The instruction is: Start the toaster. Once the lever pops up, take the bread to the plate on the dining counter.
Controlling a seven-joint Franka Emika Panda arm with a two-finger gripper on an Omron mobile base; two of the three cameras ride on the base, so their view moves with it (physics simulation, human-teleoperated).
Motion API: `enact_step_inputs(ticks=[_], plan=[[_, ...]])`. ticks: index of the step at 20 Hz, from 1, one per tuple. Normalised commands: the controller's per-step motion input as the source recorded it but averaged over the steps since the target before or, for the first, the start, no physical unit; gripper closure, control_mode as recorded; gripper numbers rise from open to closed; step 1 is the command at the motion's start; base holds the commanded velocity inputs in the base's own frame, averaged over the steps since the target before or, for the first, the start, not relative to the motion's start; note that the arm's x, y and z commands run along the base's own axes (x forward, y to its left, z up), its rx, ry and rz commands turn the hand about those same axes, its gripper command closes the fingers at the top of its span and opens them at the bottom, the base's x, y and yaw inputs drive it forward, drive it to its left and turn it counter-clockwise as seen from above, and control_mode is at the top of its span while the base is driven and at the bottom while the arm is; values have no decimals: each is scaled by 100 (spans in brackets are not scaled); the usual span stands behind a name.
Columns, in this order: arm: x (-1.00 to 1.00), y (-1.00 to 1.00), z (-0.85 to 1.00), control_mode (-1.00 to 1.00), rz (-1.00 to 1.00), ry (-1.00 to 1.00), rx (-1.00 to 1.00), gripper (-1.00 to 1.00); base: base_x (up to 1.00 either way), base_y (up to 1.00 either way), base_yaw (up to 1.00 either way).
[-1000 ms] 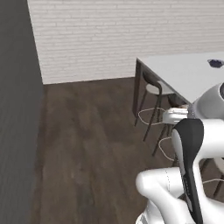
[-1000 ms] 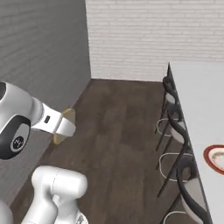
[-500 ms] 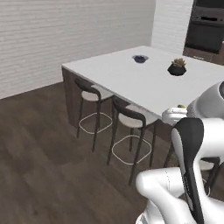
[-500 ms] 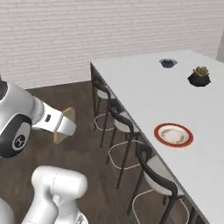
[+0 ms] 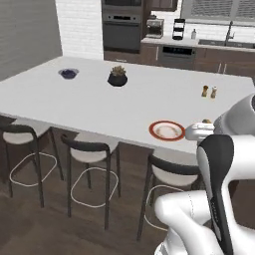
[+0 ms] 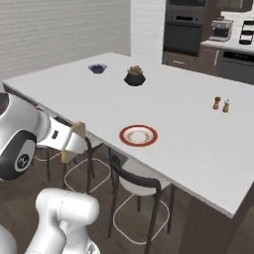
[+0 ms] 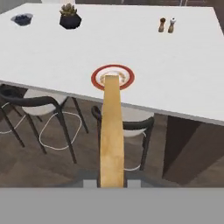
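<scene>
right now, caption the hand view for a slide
Gripper holds the bread edge-on, aimed at the plate on the dining counter.

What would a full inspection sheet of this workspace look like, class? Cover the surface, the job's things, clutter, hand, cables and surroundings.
Surface: the dining counter is wide, white and flat.
Job's things: the plate lies near the counter's near edge with nothing on it; the bread is held edge-on in the hand, short of the counter.
Clutter: a dark potted plant, a small dark bowl, and two shakers stand on the counter, all apart from the plate.
Hand: the hand is shut on the bread.
Cables: nothing seen.
Surroundings: dark chairs are tucked along the counter's near side; a wall oven and brown cabinets stand behind.
</scene>
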Motion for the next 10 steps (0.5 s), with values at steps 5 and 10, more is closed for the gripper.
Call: enact_step_inputs(ticks=[5,10], plan=[[0,0,0,100,0,0,0,100,41,54,-75],[0,0,0,100,0,0,0,100,51,80,-55]])
